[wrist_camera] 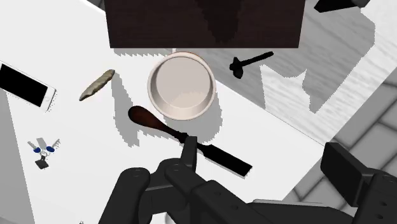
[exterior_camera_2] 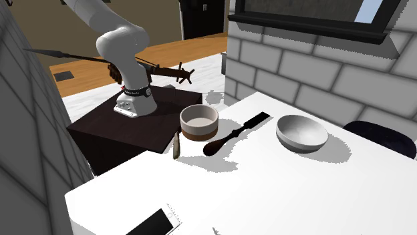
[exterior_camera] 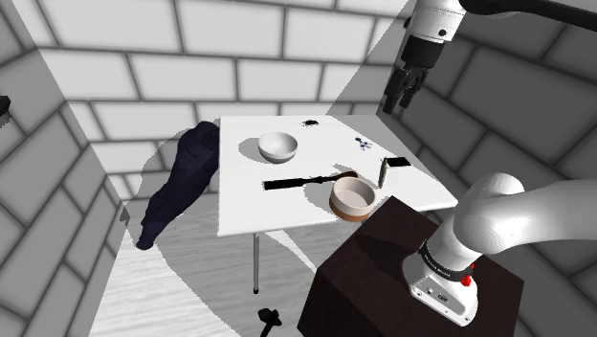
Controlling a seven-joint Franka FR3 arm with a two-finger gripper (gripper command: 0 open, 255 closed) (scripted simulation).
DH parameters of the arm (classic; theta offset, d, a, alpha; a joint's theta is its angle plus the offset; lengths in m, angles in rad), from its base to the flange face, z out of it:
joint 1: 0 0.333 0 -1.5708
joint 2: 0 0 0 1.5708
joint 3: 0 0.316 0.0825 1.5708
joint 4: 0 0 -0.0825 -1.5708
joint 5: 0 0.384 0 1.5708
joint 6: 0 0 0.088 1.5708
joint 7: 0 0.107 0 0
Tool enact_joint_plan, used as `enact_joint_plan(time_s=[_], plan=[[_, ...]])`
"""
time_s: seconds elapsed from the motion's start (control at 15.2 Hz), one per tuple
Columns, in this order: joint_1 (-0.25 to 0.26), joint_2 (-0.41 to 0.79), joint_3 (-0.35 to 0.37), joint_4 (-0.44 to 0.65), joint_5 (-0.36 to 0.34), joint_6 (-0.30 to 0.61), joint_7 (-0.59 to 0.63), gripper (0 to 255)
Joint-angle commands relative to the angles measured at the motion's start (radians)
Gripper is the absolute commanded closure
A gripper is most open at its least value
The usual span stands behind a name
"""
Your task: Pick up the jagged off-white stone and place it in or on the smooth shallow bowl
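the gripper (exterior_camera: 403, 94) hangs high above the table (exterior_camera: 249, 206), fingers apart and holding nothing. the stone (wrist_camera: 97, 84), a long grey-tan sliver, lies on the table between the phone (wrist_camera: 25, 86) and the brown-rimmed dish (wrist_camera: 181, 86), near the stand (exterior_camera: 368, 263). the white bowl (exterior_camera: 277, 146) sits well apart from it, beyond the chisel (exterior_camera: 301, 181).
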Motion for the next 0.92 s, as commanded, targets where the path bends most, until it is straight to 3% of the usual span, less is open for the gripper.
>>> enact_joint_plan(time_s=[0.0, 0.86], plan=[[0.0, 0.0, 0.0, 0.0, 0.0, 0.0, 0.0, 0], [-0.172, 0.005, 0.033, -0.394, -0.134, 0.468, 0.192, 0]])
